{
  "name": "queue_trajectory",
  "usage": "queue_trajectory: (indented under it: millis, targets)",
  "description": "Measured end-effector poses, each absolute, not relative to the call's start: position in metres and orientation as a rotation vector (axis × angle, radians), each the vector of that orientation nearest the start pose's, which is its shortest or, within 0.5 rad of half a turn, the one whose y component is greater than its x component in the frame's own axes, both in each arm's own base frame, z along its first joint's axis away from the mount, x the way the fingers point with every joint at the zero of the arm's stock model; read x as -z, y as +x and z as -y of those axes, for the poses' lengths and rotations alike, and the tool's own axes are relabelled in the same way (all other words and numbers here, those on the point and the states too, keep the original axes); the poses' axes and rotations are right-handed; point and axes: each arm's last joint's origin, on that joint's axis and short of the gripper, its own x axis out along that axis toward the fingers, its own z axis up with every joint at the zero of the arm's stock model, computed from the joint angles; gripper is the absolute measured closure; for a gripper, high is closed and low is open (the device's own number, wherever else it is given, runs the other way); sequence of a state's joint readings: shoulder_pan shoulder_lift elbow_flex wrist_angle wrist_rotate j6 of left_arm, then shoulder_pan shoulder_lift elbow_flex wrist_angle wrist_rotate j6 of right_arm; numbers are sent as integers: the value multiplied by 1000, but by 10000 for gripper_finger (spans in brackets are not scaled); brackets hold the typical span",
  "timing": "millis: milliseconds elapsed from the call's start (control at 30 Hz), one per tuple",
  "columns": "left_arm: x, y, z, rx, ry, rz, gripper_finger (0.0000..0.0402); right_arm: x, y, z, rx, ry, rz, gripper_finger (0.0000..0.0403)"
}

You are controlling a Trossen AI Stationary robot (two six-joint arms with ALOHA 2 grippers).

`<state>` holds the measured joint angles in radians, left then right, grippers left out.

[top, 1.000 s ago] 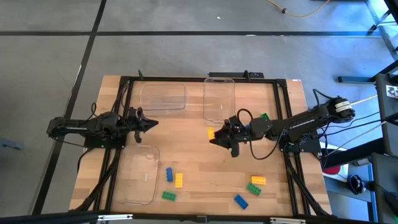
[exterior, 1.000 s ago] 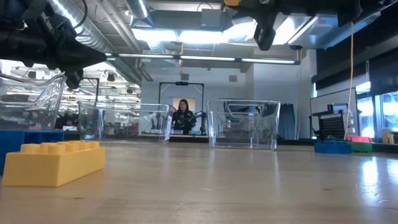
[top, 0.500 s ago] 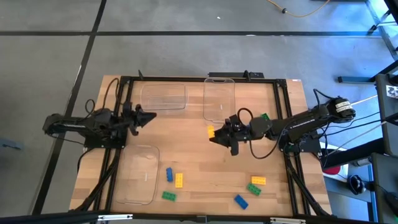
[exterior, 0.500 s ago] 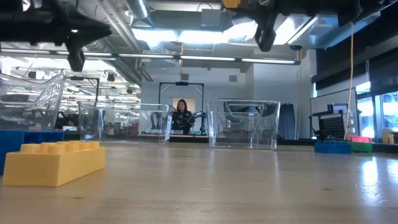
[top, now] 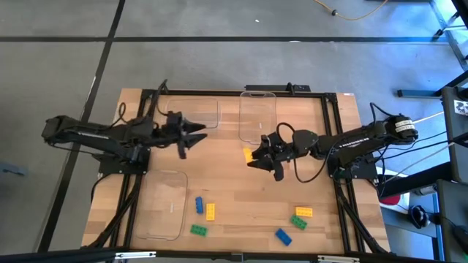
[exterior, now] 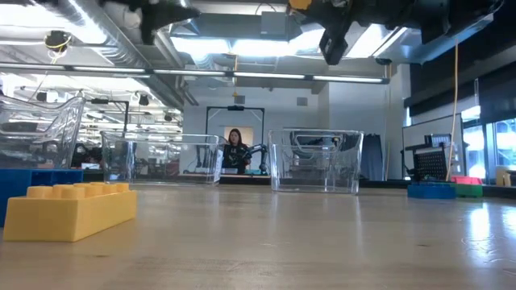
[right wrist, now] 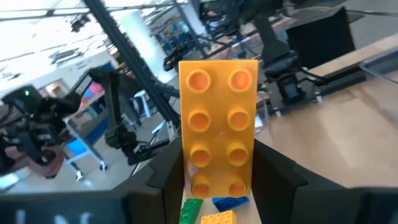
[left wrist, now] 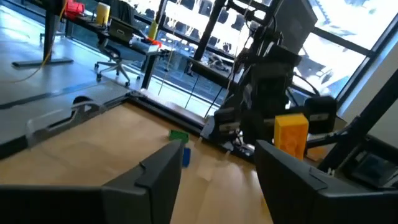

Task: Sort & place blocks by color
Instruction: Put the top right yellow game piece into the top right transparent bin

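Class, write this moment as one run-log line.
right gripper: holding yellow block, raised mid-table | left gripper: open, empty, near far trays

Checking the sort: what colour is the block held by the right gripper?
Yellow block, clearest in the right wrist view, clamped in the right gripper.

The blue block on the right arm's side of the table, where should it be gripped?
Take the blue block across its two long sides, straight down from above: it lies flat and diagonal on the table, so turn the jaws to match. A green block sits close by, apart from it. The right gripper is shut on a yellow block.
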<state>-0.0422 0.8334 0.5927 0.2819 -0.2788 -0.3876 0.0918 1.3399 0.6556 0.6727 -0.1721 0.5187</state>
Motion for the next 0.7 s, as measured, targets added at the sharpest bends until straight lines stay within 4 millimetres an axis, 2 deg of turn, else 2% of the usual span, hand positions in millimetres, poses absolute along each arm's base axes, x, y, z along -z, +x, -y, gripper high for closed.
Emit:
queue_trajectory:
  millis: [233, 433, 567, 700]
  targets:
    - [-309, 222, 2, -235, -379, 33, 204, -252, 282, -26, -286, 461, -67, 259]
    - [-313, 229, 2, -213, -377, 25, 205, -252, 282, -23, -276, 468, -64, 259]
    - [-324, 217, 1, -220, -386, 81, 206, -255, 290, -4, -97, 570, -168, 259]
    - [-337, 204, -1, -219, -380, 147, 207, -280, 303, 35, 199, 536, -431, 259]
